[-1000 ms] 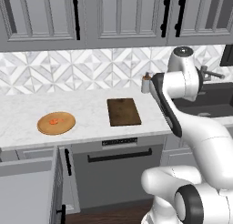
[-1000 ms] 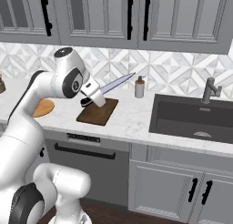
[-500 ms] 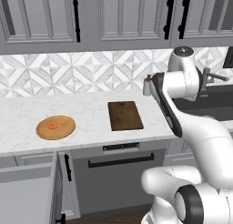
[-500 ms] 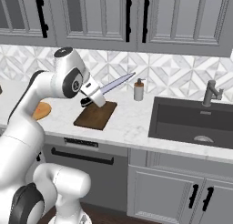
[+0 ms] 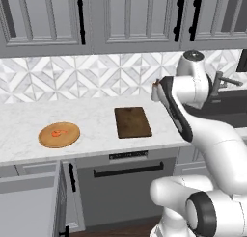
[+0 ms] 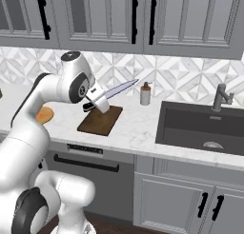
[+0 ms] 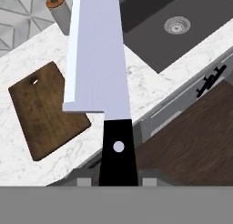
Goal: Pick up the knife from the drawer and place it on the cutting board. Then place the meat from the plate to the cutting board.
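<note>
Left base view. Arm rises at right and bends over the right end of the counter (image 5: 91, 113); the claw itself is hidden behind the forearm here. Cutting board (image 5: 132, 122) lies flat on the counter, left of and below the arm's elbow, bare. Plate (image 5: 59, 134) sits well to the left of the board, apart from it, with the meat (image 5: 59, 132) on its middle. Drawer (image 5: 30, 204) stands pulled open at lower left, below the plate, grey inside. A soap bottle (image 5: 155, 91) peeks out just beside the arm, near the backsplash.

Right base view. Claw (image 6: 96, 99) hangs over the far edge of the board (image 6: 100, 120), clamped on the knife (image 6: 114, 92). Black handle sits in the claw; the blade runs up and to the right from it, tilted, tip toward the soap bottle (image 6: 145, 93). Knife is off the board, in the air. An edge of the plate (image 6: 44, 115) shows left of the claw, behind the arm. Sink (image 6: 205, 126) lies well to the right.

Hand view. Fingers close against the black handle at the bottom; knife (image 7: 102, 82) points straight away from the claw. Board (image 7: 45, 109) lies left of the blade, partly under it. Sink (image 7: 173, 22) is beyond the blade on the right, soap bottle (image 7: 58, 4) beyond on the left.
</note>
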